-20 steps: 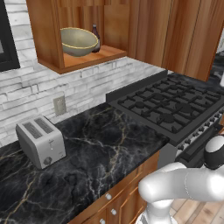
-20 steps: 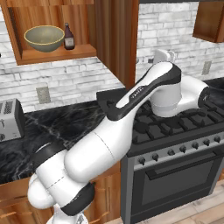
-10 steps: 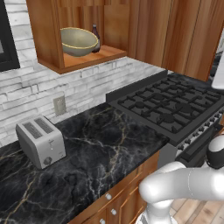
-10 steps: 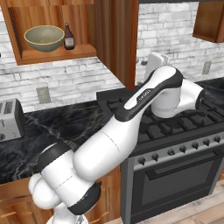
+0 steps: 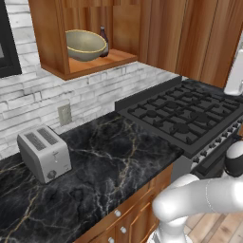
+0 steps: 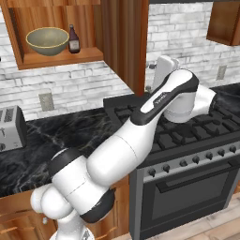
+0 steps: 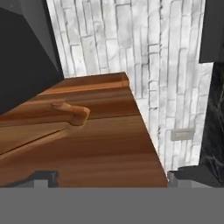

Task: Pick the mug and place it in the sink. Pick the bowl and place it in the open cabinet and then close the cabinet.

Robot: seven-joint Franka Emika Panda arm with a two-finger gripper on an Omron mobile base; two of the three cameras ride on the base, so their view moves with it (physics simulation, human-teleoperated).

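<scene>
The pale yellow-tan bowl (image 5: 84,45) (image 6: 47,40) sits on the shelf of the open cabinet (image 5: 50,42) (image 6: 56,58), beside a dark bottle (image 6: 73,39). The cabinet door (image 6: 124,42) (image 5: 180,33) stands swung out towards the room. My gripper (image 6: 159,70) is raised over the stove, just right of the door's edge. In the hand view the gripper (image 7: 112,177) is open, its fingertips (image 7: 41,177) wide apart and close to the door's wooden face (image 7: 100,144). A wooden handle (image 7: 72,113) sticks out of that face. The mug and the sink are out of view.
A black gas stove (image 5: 190,114) (image 6: 197,126) lies under my arm. A silver toaster (image 5: 45,152) (image 6: 9,126) stands on the black marble counter (image 5: 109,161) at the left. White brick wall behind; another wall cabinet (image 6: 227,21) hangs at the upper right.
My hand has shifted slightly left and down, closer to the open door's edge. The bowl, bottle and door have not moved.
</scene>
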